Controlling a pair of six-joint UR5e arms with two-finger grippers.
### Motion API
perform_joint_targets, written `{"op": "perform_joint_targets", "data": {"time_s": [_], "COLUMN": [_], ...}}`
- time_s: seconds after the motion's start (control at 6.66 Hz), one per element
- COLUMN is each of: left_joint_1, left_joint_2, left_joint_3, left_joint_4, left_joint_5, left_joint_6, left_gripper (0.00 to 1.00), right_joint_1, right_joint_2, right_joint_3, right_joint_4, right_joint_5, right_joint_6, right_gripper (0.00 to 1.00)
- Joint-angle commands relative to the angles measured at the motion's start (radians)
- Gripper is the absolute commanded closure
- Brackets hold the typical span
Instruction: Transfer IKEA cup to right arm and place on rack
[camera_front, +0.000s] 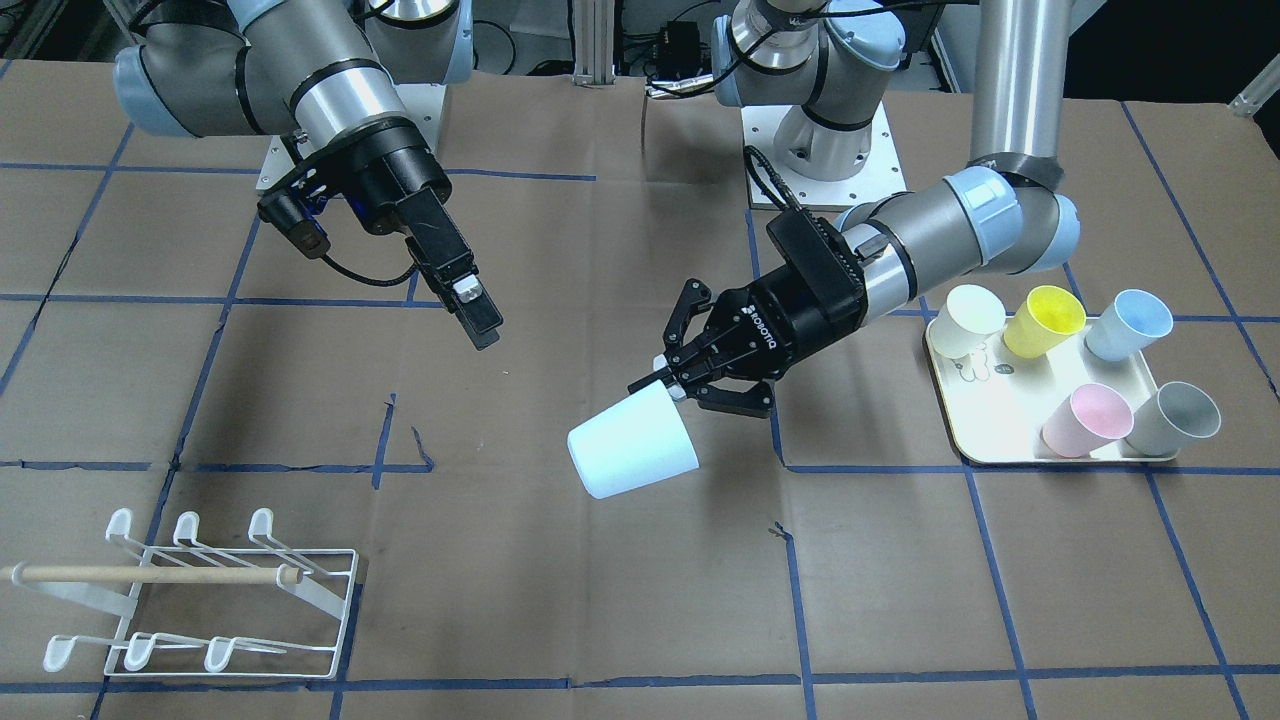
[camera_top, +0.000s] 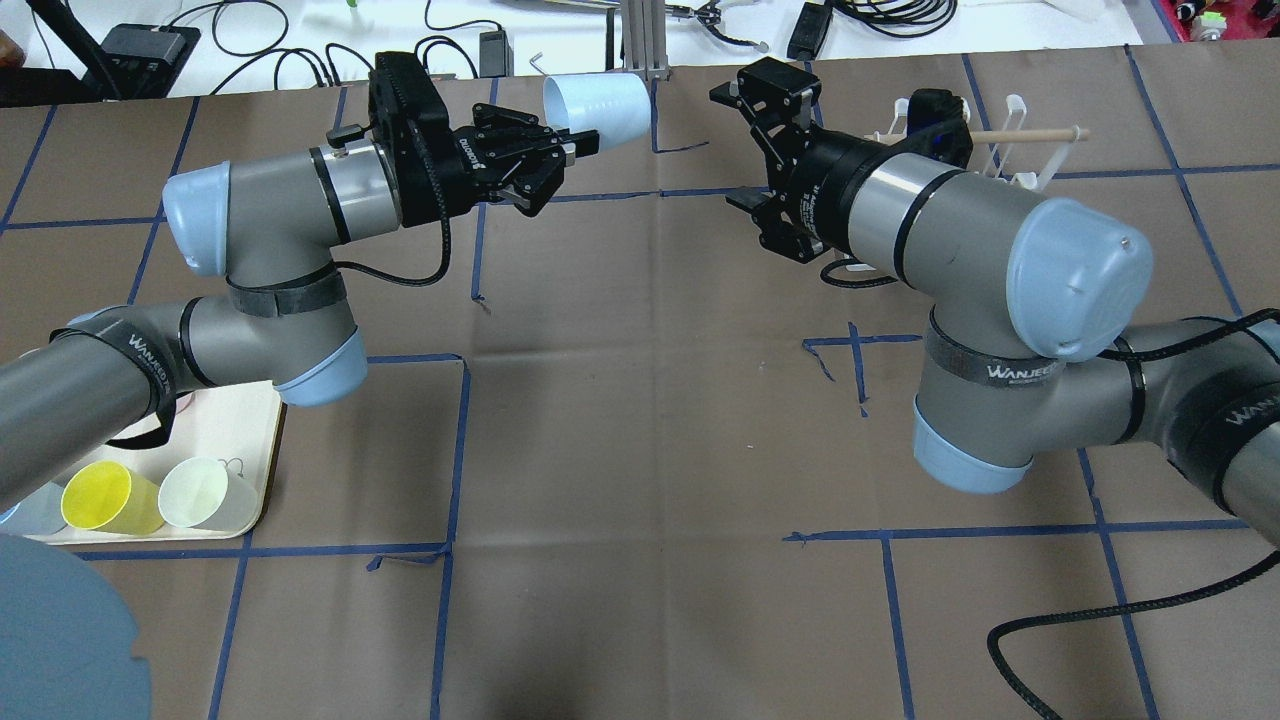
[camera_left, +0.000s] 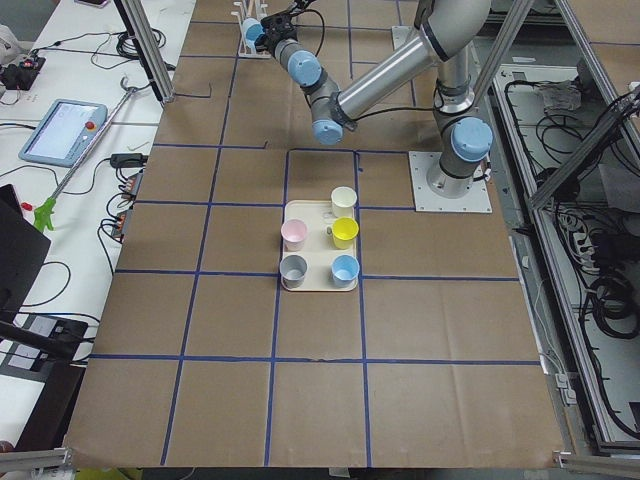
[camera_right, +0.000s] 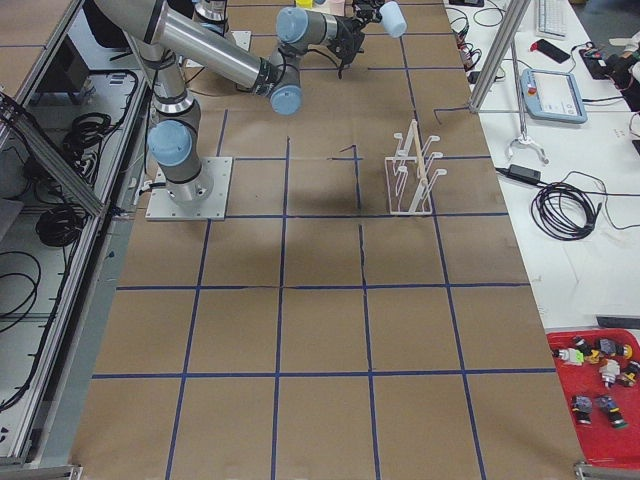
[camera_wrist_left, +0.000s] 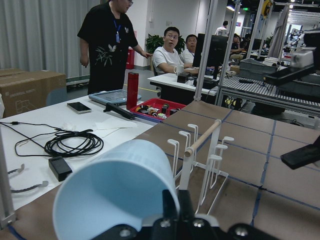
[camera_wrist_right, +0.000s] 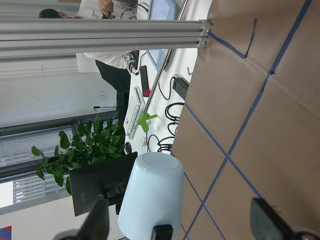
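Observation:
My left gripper (camera_front: 668, 384) is shut on the rim of a pale blue cup (camera_front: 632, 442) and holds it sideways above the table, mouth pointing back toward the arm. The cup also shows in the overhead view (camera_top: 598, 103) and fills the lower left of the left wrist view (camera_wrist_left: 115, 192). My right gripper (camera_top: 737, 148) is open and empty, facing the cup with a gap between them. In the right wrist view the cup (camera_wrist_right: 150, 195) sits between the wide-spread fingers (camera_wrist_right: 95, 222), further off. The white wire rack (camera_front: 200, 600) with a wooden dowel stands empty beyond the right arm (camera_top: 1000, 140).
A cream tray (camera_front: 985, 445) by the left arm's side holds several coloured cups: white, yellow, blue, pink, grey. Brown paper with blue tape lines covers the table. Cables and devices lie past the far edge; people sit beyond it.

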Motion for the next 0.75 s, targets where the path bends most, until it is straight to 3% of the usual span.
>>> {"op": "perform_joint_targets", "data": {"time_s": [0.0, 0.6], "left_joint_1": [-0.011, -0.011], "left_joint_2": [-0.001, -0.001], "left_joint_3": [-0.005, -0.006], "left_joint_4": [0.005, 0.006], "left_joint_5": [0.001, 0.001], "left_joint_6": [-0.001, 0.001], "left_gripper": [0.95, 0.94], "right_joint_1": [0.001, 0.037], "right_joint_2": [0.002, 0.054], "right_joint_3": [0.001, -0.017], "right_joint_4": [0.008, 0.011], "right_joint_5": [-0.005, -0.044], "right_joint_6": [-0.002, 0.002], "right_gripper": [0.0, 0.0]}}
